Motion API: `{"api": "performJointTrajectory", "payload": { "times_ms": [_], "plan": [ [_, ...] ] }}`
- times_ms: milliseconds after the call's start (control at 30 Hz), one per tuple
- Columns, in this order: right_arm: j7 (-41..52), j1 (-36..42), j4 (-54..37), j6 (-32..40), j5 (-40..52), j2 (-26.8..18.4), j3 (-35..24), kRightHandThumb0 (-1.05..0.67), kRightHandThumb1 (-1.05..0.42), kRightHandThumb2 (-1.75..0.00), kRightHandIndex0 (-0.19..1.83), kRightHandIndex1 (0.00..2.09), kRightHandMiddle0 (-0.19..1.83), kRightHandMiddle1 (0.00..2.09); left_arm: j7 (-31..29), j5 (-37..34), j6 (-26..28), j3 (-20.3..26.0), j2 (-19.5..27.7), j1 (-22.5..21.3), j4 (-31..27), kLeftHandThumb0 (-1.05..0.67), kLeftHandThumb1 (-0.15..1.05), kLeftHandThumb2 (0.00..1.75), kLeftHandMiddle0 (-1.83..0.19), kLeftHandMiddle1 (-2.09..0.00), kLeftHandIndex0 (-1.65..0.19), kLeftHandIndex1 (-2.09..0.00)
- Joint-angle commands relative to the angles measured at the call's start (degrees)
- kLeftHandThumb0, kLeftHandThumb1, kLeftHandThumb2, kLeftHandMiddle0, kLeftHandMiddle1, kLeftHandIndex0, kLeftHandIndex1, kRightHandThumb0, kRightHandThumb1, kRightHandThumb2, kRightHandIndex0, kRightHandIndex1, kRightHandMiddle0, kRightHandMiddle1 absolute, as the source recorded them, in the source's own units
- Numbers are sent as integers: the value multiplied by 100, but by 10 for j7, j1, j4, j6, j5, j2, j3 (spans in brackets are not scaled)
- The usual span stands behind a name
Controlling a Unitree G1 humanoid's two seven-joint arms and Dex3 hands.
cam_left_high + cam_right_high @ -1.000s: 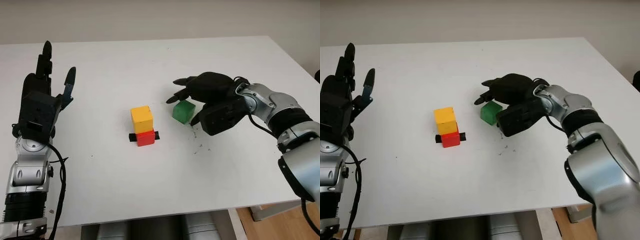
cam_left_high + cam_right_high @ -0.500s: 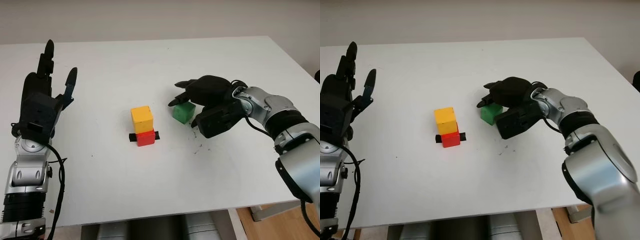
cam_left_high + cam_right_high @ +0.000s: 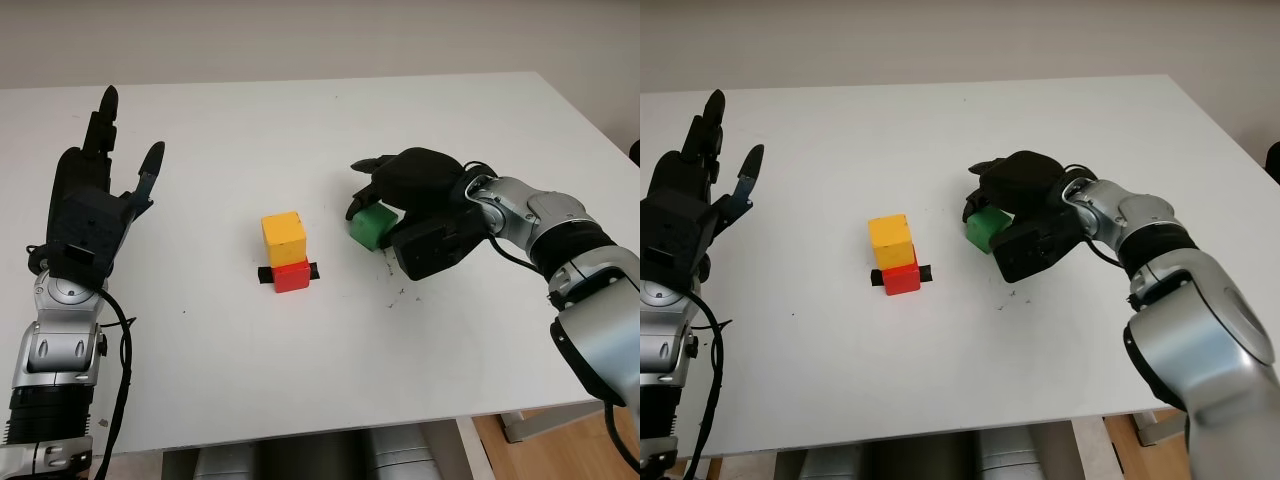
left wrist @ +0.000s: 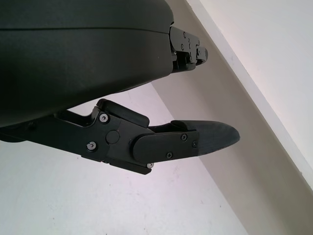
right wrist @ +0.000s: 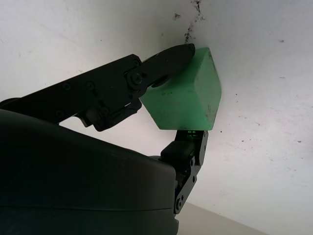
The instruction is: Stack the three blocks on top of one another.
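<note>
A yellow block [image 3: 283, 236] stands on a red block [image 3: 291, 275] near the middle of the white table [image 3: 300, 130]; a black strip lies under the red one. To their right, my right hand [image 3: 385, 205] is shut on the green block [image 3: 371, 225], fingers curled over its top and sides. In the right wrist view the green block [image 5: 185, 98] is pinched between black fingers [image 5: 166, 63] just above the table. My left hand [image 3: 95, 200] is open, raised at the far left of the table, away from the blocks.
Dark specks [image 3: 392, 290] mark the table just in front of the green block. The table's front edge [image 3: 330, 430] runs close to me, and a beige wall [image 3: 300, 40] rises behind its far edge.
My right hand's fingers have closed around the green block, which has tilted and shifted slightly. My left hand has drifted a little right.
</note>
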Motion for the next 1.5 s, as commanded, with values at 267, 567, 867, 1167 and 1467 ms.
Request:
{"api": "performJointTrajectory", "payload": {
  "times_ms": [267, 567, 867, 1167, 1467],
  "plan": [
    [-26, -6, 5, 3, -13, -2, 13, -43, -93, -5, 37, 8, 52, 113, -2, 6, 2, -3, 8, 4, -11, -67, 105, 48, 3, -5, -5, -6],
    [53, 13, 11, 0, 144, 15, -109, -39, -91, -5, 39, 7, 52, 118, -3, 7, 3, -4, 8, 5, -14, -66, 105, 49, 4, -5, -4, -6],
    [249, 25, -49, 110, 362, 56, -263, -42, -91, -5, 27, 3, 41, 145, -1, 12, 4, -7, 4, 4, -13, -65, 105, 49, 3, -5, -4, -6],
    [346, 77, -210, 301, 514, 100, -355, -39, -96, -6, 20, 3, 28, 167, 1, 12, 5, -7, 4, 7, -16, -64, 105, 49, 3, -5, -4, -5],
    [374, 175, -505, 619, 660, 138, -385, -43, -103, -6, 16, 2, 14, 182, 4, 12, 11, -9, 0, 8, -21, -64, 105, 48, 3, -5, -4, -5]
  ]
}}
